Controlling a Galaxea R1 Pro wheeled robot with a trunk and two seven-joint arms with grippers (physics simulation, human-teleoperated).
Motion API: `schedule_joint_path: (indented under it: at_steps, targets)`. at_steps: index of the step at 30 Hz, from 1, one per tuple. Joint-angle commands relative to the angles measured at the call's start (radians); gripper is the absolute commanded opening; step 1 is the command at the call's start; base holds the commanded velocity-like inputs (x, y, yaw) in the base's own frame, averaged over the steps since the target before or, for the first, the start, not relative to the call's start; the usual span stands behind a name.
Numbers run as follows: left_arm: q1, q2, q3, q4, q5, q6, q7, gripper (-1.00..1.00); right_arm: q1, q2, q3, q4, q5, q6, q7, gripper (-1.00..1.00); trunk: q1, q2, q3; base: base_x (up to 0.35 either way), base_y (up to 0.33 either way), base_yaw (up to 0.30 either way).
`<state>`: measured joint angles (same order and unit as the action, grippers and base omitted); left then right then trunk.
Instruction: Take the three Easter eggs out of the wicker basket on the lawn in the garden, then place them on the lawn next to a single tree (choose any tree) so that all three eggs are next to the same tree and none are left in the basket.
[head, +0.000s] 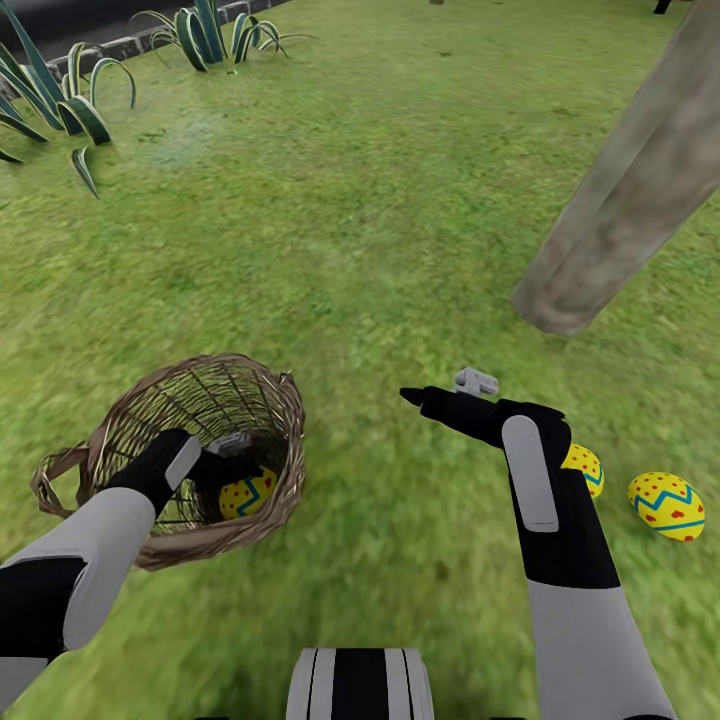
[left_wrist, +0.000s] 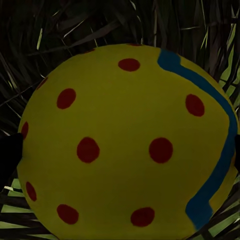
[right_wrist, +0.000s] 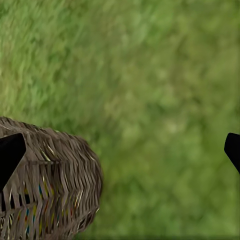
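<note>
Item: Easter egg, 1 left inside the wicker basket; 2 others lie on the lawn near the tree.
Handling, judged: rigid, light, smooth, round; likely to slip, so grip across its widest middle.
Left end effector: fingers flank the egg; contact unclear.
Right end effector: spread, empty.

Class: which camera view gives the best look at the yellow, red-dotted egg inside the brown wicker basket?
The left wrist view: the yellow, red-dotted egg looms close, dots and blue band sharp. The head view shows it small, low in the brown wicker basket. The right wrist view catches the basket's wall.
</note>
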<state>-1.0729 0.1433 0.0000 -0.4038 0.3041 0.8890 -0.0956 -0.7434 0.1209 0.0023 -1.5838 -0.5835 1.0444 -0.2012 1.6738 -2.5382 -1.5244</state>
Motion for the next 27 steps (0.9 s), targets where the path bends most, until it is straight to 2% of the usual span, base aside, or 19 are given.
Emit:
schedule_joint_path:
  at_steps: [1, 2, 3, 27]
  targets:
    - [0.001, 0.002, -0.003, 0.005, -0.029, 0.003, -0.005, 1.0, -0.001, 0.0, 0.0, -0.001, -0.01, 0.003, -0.01, 1.0, 0.0, 0.0, -0.001, 0.0, 0.0, 0.0]
    - [0.001, 0.003, -0.003, 0.005, -0.028, 0.003, -0.005, 1.0, -0.001, 0.0, 0.0, -0.001, -0.01, 0.003, -0.01, 1.0, 0.0, 0.0, -0.001, 0.0, 0.0, 0.0]
    - [0.001, 0.004, -0.003, 0.005, -0.027, 0.003, -0.006, -1.0, -0.001, 0.0, 0.0, -0.001, -0.01, 0.003, -0.01, 1.0, 0.0, 0.0, -0.001, 0.0, 0.0, 0.0]
    - [0.001, 0.006, -0.003, -0.006, -0.022, 0.0, -0.007, -1.0, -0.001, 0.0, 0.001, 0.001, -0.01, 0.003, -0.01, 1.0, 0.0, 0.0, -0.001, 0.0, 0.0, 0.0]
